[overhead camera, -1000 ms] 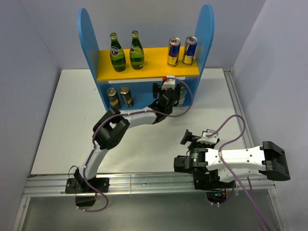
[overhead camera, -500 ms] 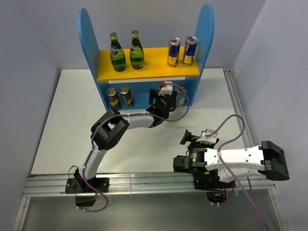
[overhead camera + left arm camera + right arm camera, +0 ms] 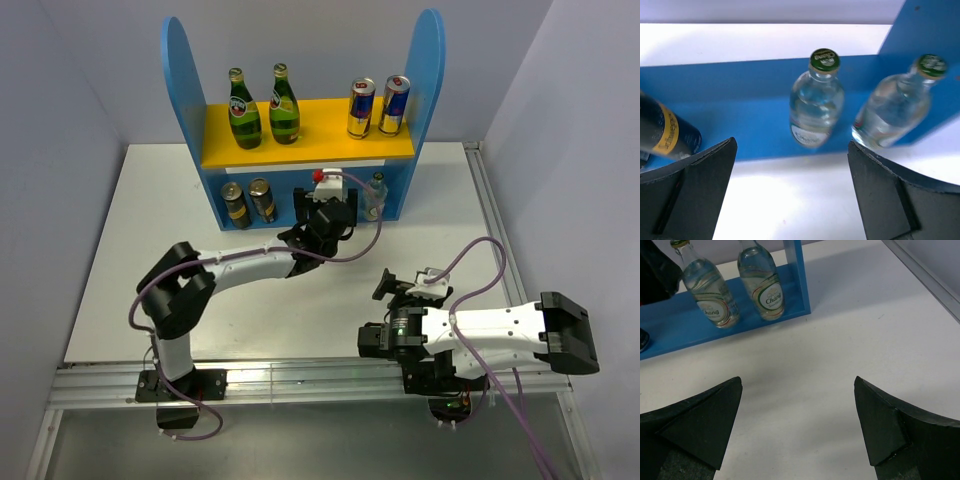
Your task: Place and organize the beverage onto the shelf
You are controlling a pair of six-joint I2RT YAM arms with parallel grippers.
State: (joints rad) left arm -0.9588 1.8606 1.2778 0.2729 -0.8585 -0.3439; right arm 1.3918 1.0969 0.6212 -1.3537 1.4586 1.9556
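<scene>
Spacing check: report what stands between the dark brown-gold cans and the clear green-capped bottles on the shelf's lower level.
Nothing: the left wrist view shows bare blue shelf base between the dark brown-gold can and the nearer clear bottle.

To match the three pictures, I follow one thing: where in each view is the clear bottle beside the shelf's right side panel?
Top external: the clear bottle, right end of the lower level, above centre.
Left wrist: the right one of two bottles, at upper right.
Right wrist: the right one of two, at upper left.
Shared landmark: the blue side panel next to it.
</scene>
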